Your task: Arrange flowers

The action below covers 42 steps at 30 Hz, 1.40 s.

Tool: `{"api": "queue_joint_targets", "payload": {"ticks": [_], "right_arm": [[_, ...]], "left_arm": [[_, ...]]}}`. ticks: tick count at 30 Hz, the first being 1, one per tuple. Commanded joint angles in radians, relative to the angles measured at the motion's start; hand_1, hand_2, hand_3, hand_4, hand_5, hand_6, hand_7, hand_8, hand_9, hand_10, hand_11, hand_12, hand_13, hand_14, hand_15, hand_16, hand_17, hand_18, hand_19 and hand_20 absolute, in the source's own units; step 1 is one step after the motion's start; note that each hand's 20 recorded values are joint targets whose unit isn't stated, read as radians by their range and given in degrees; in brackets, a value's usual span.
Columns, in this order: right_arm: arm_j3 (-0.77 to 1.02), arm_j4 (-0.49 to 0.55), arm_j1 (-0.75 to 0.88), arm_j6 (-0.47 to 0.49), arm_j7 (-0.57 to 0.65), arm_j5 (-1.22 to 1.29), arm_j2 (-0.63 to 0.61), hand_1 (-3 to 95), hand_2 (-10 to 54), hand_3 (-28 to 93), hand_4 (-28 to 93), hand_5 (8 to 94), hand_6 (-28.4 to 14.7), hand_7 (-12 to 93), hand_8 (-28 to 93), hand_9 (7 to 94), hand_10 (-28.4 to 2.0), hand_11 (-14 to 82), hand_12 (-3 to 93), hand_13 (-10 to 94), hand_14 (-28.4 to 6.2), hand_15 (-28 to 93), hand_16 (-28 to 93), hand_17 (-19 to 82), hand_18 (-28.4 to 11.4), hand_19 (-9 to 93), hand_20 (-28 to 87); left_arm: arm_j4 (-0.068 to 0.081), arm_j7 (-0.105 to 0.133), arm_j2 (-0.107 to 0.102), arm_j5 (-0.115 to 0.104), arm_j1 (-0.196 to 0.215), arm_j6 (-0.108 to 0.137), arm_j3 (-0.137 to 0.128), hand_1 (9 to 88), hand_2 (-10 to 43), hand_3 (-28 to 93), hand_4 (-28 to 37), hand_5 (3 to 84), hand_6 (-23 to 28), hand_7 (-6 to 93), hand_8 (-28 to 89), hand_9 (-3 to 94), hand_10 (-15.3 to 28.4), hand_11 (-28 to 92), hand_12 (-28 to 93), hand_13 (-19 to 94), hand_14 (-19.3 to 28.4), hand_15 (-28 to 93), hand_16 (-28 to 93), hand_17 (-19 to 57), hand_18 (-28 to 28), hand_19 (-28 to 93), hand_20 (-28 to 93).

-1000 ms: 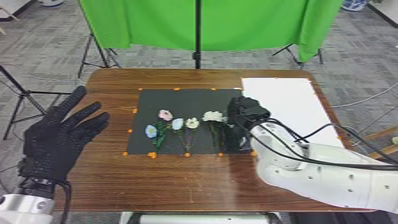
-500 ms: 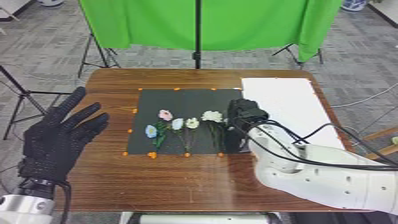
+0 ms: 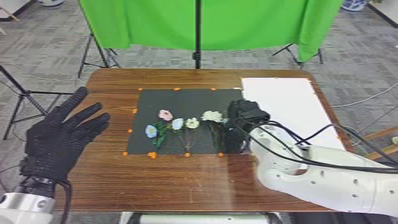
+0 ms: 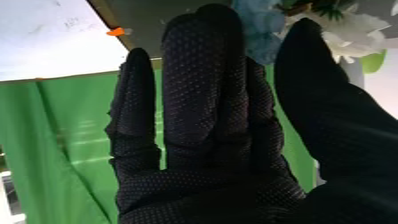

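The dark mat [image 3: 189,100] has the left hand [image 3: 56,140], fingers spread, to its left, the right hand [image 4: 209,192], fingers straight, by its right edge, and flowers [image 3: 212,116] lying loose on it, the arranging seemingly well under way.

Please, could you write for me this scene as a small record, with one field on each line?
surface: brown wooden table
mat: dark mat on the table
flowers: pink flower, blue flower and white flower among those lying on the mat
right hand: holding a flower, at the mat's right side, beside the white flower
left hand: open, left of the mat
paper: white sheet, right of the mat
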<state>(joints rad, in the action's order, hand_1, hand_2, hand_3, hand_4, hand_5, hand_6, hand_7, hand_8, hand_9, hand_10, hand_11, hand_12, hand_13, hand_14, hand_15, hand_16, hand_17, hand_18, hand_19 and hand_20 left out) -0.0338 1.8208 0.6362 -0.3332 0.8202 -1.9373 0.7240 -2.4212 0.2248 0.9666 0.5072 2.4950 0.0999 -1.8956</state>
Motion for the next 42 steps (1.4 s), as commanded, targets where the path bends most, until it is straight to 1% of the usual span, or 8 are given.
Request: {"api": "queue_joint_targets", "payload": {"ticks": [1,13,22,26,29,32,37,42], "right_arm": [[0.012,0.036,0.004,0.001,0.006,-0.014,-0.006,40.9,-9.5,77,-28,66.4,-0.6,23,-14,76.1,-10.3,28.6,18.0,74,-5.6,63,16,30,-18.5,88,12],[0.007,0.059,-0.023,-0.009,0.029,-0.033,-0.021,39.4,-9.5,76,-28,66.6,-1.0,22,-14,75.7,-10.6,30.0,16.5,74,-6.0,64,16,30,-19.6,88,14],[0.248,0.139,0.102,-0.032,-0.007,0.028,-0.117,34.7,-9.5,75,-28,64.8,-2.5,19,-13,73.4,-13.0,27.7,15.8,71,-9.0,63,15,28,-21.3,82,13],[0.376,0.168,0.2,-0.107,-0.038,0.067,-0.169,31.2,-8.7,76,-27,61.6,-3.1,16,-12,68.9,-14.4,22.7,14.5,66,-11.9,59,13,24,-22.6,76,10],[0.535,0.183,0.324,-0.152,-0.153,0.22,-0.205,26.9,-4.2,76,-26,59.5,-3.2,16,-12,65.5,-14.5,19.9,14.1,62,-13.5,54,11,21,-24.4,70,9],[0.504,0.157,0.308,-0.286,-0.147,0.269,-0.219,23.0,0.9,76,-26,57.3,-3.1,16,-12,62.4,-14.9,18.5,13.8,59,-14.6,51,11,17,-25.5,65,8],[0.693,0.151,0.455,-0.29,-0.326,0.569,-0.243,21.1,2.7,76,-26,57.0,-3.1,16,-12,61.6,-15.2,18.1,13.6,57,-15.9,50,11,15,-25.1,63,8],[0.91,0.14,0.641,-0.213,-0.551,0.964,-0.23,19.3,3.7,77,-27,53.2,-3.3,15,-12,56.0,-15.6,15.6,12.9,50,-18.0,44,9,11,-25.8,57,8]], "left_arm": [[0.011,-0.028,0.01,0.005,-0.005,-0.003,0.002,22.2,6.5,75,-26.6,26.2,4.8,16.0,-11,24.7,18.3,20,12,18,27.3,49,-8,-10.5,24.4,53,34],[0.011,-0.036,0.009,0.005,-0.003,0.003,0.0,22.2,6.4,76,-26.6,26.1,4.7,16.0,-11,24.7,18.3,20,12,18,27.3,49,-8,-10.5,24.4,53,34],[0.006,0.008,0.006,0.004,0.048,0.037,-0.032,22.0,6.5,75,-26.8,26.1,4.8,16.0,-11,24.7,18.3,20,12,18,27.4,49,-8,-10.5,24.4,53,34],[0.003,0.017,0.008,0.005,0.072,0.029,-0.057,21.6,6.4,75,-27.2,26.1,4.7,15.9,-11,24.6,18.3,20,12,18,27.3,49,-8,-10.6,24.4,53,34],[0.017,0.025,0.002,-0.008,0.071,0.041,-0.061,21.1,6.4,75,-27.7,26.1,4.6,15.8,-11,24.6,18.4,20,12,18,27.3,49,-8,-10.8,24.4,53,34],[0.038,0.027,-0.008,-0.029,0.07,0.061,-0.072,20.7,6.5,74,-28.1,27.5,3.4,15.9,-11,24.6,18.1,20,12,18,27.0,49,-8,-11.7,24.3,50,33],[0.064,0.03,-0.022,-0.05,0.054,0.073,-0.08,20.5,6.1,75,-28.2,30.2,3.4,15.1,-11,25.3,17.9,20,12,18,26.8,48,-7,-12.4,23.9,48,30],[0.077,0.049,-0.034,-0.067,0.048,0.084,-0.054,20.3,5.9,75,-28.2,29.3,3.1,14.6,-10,25.5,17.9,20,12,18,26.7,48,-7,-12.7,23.7,47,28]]}}
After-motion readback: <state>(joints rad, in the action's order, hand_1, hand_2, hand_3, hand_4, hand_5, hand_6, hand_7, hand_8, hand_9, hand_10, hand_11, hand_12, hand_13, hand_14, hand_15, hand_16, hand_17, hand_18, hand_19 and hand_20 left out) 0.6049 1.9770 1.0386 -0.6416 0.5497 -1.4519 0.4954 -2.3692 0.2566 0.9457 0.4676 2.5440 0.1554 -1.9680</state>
